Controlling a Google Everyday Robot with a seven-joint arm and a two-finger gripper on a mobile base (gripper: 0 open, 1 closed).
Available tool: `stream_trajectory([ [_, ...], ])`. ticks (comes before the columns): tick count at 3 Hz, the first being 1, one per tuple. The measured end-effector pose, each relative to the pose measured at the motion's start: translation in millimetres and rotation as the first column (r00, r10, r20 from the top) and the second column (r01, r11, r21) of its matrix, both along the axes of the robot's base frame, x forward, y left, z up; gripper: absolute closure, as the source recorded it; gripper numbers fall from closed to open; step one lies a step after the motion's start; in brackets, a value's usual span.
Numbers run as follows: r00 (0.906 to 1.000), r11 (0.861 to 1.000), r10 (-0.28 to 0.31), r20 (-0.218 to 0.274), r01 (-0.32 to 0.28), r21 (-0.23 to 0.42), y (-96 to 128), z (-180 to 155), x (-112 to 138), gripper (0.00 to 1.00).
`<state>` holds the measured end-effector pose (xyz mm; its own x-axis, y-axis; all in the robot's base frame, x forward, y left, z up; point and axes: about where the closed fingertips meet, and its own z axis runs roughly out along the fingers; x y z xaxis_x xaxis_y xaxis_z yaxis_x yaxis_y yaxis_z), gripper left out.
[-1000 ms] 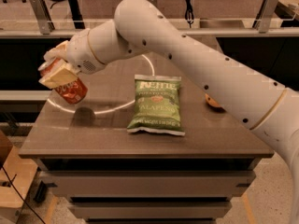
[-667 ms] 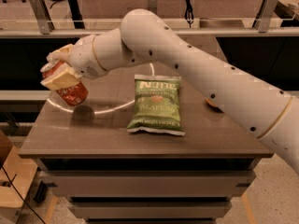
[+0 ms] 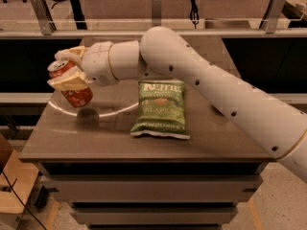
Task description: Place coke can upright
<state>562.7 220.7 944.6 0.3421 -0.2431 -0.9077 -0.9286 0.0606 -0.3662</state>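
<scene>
The coke can point(image 3: 76, 94) is red with a silver top. It hangs tilted, top toward the upper left, a little above the left part of the table point(image 3: 105, 138). My gripper point(image 3: 67, 72) is at the end of the white arm, at the table's left side. Its cream-coloured fingers point(image 3: 67, 83) are shut on the upper half of the can. A dark shadow of the can lies on the tabletop just below it. The can's lettering is mostly covered by the fingers.
A green bag of jalapeño chips point(image 3: 160, 108) lies flat in the middle of the table. My white arm point(image 3: 216, 87) crosses above the table's right half and hides what lies under it. A rail point(image 3: 153, 32) runs behind the table.
The gripper and can have moved a little to the right and the can has turned more toward upright. The arm has swung lower across the right side, now hiding the small orange object.
</scene>
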Motion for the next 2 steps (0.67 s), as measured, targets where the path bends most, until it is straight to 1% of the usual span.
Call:
stream_trajectory([
  [1, 0.9999, 0.998, -0.006, 0.012, 0.005, 0.07, -10.6, 5.6, -2.8, 0.82],
  [2, 0.9999, 0.991, -0.011, 0.0, 0.011, 0.131, -18.5, 4.0, -2.7, 0.58],
])
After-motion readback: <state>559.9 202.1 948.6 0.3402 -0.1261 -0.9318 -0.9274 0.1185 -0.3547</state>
